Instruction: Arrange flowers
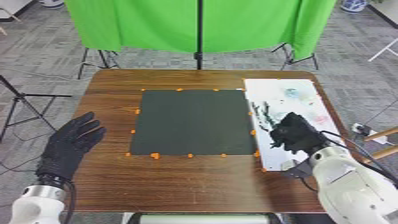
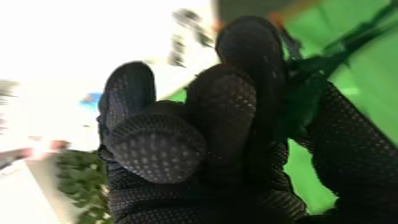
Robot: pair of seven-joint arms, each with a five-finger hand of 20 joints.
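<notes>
In the head view, my right hand (image 1: 298, 132) is over the white board at the table's right. A dark green leafy stem (image 1: 265, 115) extends from beside it toward the dark mat. In the right wrist view, my right hand (image 2: 160, 150) has its thumb at the right, apart from the curled fingers, and a blurred green stem (image 2: 342, 52) is held among them; its lower part is hidden. Pale bluish (image 1: 291, 93) and pink flowers (image 1: 322, 119) lie on the board. My left hand (image 1: 73, 142) is open by the table's left edge, holding nothing.
A square dark mat (image 1: 194, 122) lies mid-table, bordered by small orange tape pieces. The white board (image 1: 277, 157) is right beside it. Beyond the table's far edge stands a green curtain (image 1: 142, 25). Black cables run along my right arm.
</notes>
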